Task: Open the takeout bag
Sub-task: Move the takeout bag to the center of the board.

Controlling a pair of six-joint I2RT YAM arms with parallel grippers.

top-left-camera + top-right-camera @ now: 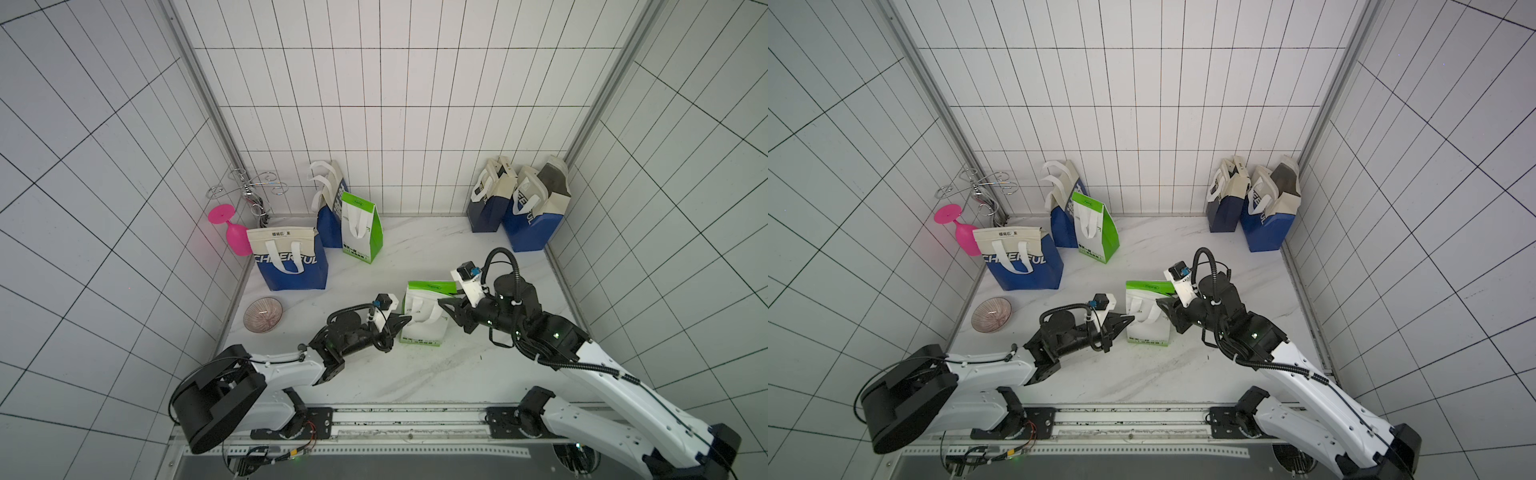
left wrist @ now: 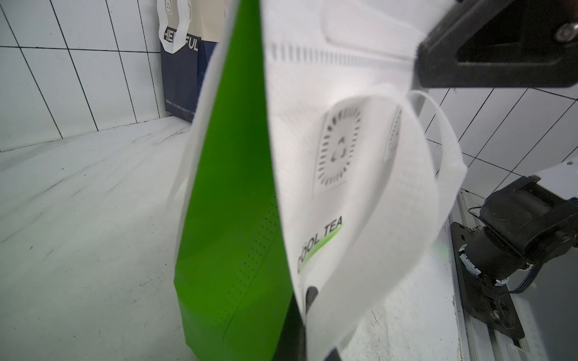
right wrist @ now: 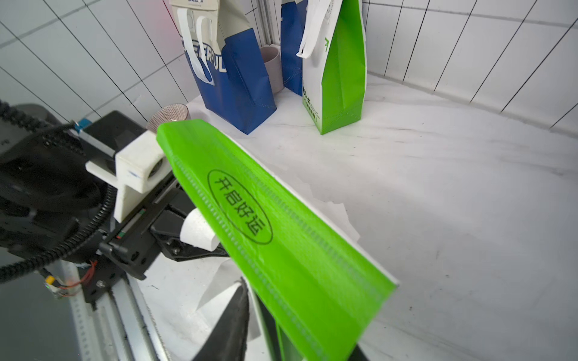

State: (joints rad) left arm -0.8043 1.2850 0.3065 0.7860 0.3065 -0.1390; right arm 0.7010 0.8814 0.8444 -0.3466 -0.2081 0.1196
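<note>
The takeout bag [image 1: 422, 328] [image 1: 1148, 328] is white with green sides and a green folded-over top flap [image 3: 281, 243]; it stands in the middle of the marble table. My left gripper [image 1: 405, 321] [image 1: 1129, 320] reaches it from the left and is shut on the side edge of its white front. In the left wrist view the handle [image 2: 391, 218] loops past a finger [image 2: 311, 293] beside the green side [image 2: 237, 218]. My right gripper [image 1: 446, 302] [image 1: 1163, 302] comes from the right, its jaws closed in on either side of the flap's end [image 3: 300, 343].
A blue CHEERFUL bag [image 1: 291, 262], a second green bag [image 1: 359, 232] and another blue bag stand at the back left. Two blue bags [image 1: 528, 212] fill the back right corner. A ribbed bowl [image 1: 262, 314], a pink goblet [image 1: 232, 230] and a wire rack [image 1: 249, 189] are at the left wall.
</note>
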